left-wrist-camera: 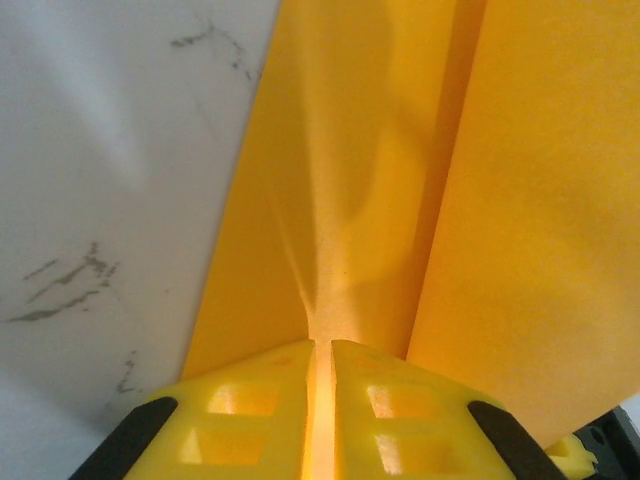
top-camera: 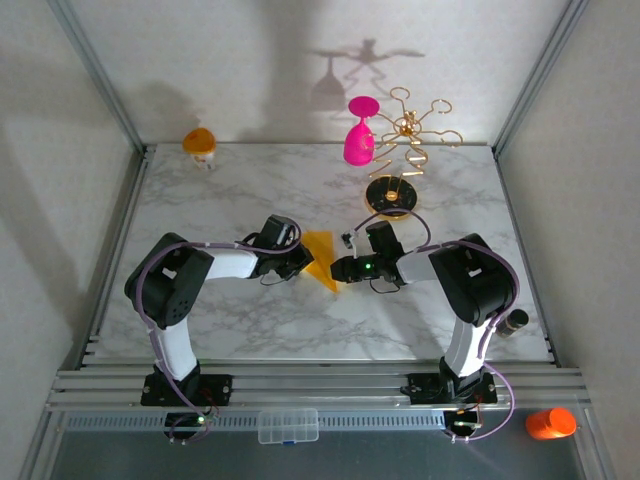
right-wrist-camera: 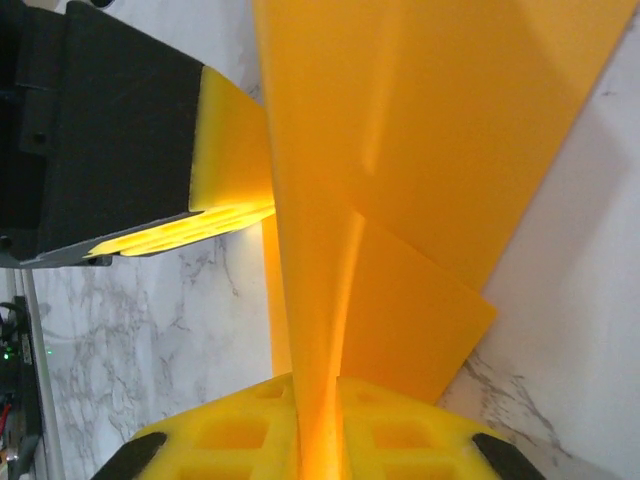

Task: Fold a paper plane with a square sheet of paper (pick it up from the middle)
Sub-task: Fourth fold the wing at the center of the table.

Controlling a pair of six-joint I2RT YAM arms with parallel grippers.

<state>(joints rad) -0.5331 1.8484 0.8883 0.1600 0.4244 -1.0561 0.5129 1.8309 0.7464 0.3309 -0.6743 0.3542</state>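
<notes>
Top external view puts the paper (top-camera: 322,254), a part-folded wedge, at the middle of the table (top-camera: 230,190). Its long axis runs from the far side toward the bases, tip nearest them. The left claw (top-camera: 297,263) meets it from the left and the right claw (top-camera: 344,268) from the right, both crosswise to that axis and equally near. In the left wrist view the left claw (left-wrist-camera: 322,362) is clenched on a raised crease. In the right wrist view the right claw (right-wrist-camera: 318,395) pinches a fold, perhaps loosely. The next crease, I judge, must follow that axis between them.
</notes>
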